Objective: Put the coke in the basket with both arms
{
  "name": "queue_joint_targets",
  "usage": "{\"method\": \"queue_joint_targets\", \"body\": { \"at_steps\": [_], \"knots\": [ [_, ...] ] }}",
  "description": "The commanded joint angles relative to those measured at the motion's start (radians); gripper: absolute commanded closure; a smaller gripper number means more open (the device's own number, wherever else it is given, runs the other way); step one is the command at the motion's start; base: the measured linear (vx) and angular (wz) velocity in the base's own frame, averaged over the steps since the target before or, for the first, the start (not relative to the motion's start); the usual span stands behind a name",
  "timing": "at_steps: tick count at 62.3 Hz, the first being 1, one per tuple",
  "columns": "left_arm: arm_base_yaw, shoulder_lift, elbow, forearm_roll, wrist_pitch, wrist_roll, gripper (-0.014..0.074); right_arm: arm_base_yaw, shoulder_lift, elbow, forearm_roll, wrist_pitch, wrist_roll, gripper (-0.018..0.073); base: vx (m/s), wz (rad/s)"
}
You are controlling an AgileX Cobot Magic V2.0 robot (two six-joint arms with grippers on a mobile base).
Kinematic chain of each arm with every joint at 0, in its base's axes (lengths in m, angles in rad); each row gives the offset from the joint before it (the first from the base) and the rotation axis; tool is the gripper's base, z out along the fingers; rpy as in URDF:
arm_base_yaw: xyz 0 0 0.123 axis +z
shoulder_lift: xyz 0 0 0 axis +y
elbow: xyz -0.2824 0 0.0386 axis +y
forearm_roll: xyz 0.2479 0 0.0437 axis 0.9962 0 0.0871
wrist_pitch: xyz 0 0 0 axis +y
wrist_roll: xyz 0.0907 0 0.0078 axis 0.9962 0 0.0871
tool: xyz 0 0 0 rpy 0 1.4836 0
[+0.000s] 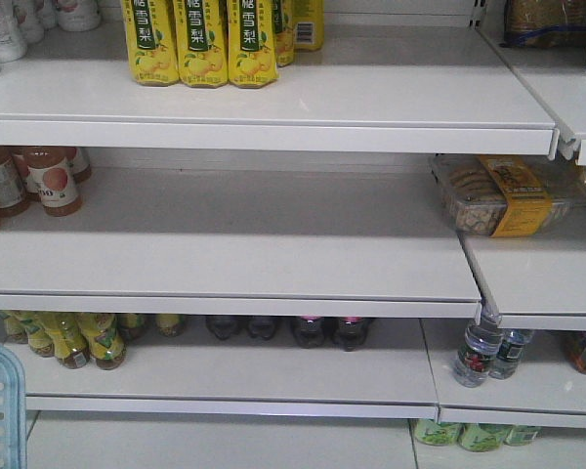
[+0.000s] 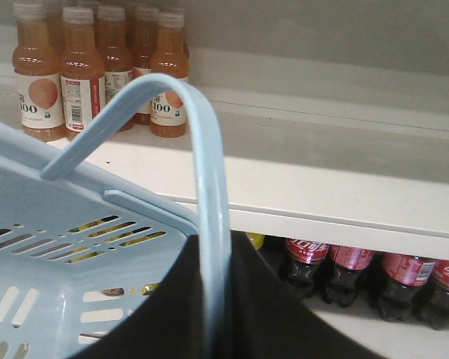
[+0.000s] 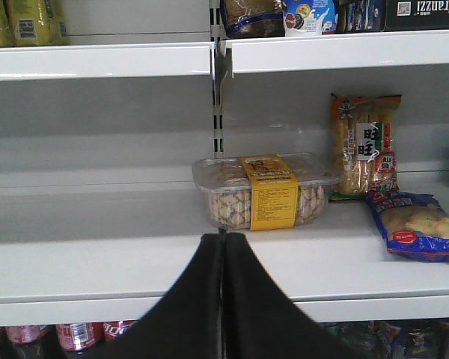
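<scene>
Left wrist: cokes (image 2: 352, 273) upright; left gripper (image 2: 213, 299) pinches basket handle (image 2: 206, 172); right gripper (image 3: 223, 299) closed.

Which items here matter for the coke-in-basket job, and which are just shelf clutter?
Job items:
coke bottles, bottom shelf
basket, its handle held in the left hand
right hand, shut, empty

Clutter:
orange-brown juice bottles
yellow pear drinks
biscuit tray
snack bags

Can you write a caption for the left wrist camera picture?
Left gripper holding the pale blue basket handle, coke bottles below.
</scene>
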Motion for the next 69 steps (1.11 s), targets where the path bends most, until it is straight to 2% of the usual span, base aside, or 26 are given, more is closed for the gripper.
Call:
{"method": "queue_joint_targets", "body": {
  "at_steps": [1, 12, 69],
  "knots": [
    [-0.003, -0.025, 0.003, 0.024, -0.161, 0.023, 0.0602, 0.018, -0.012, 0.019, -0.011, -0.080, -0.039, 0.0569, 0.00, 0.00],
    [-0.003, -0.025, 0.003, 0.024, -0.161, 0.023, 0.0602, 0.055, -0.012, 0.019, -0.002, -0.082, -0.115, 0.0569, 0.00, 0.00],
    [-0.003, -0.025, 0.003, 0.024, -0.161, 0.023, 0.0602, 0.054, -0.012, 0.019, 0.002, -0.082, -0.109, 0.0569, 0.00, 0.00]
  ]
}}
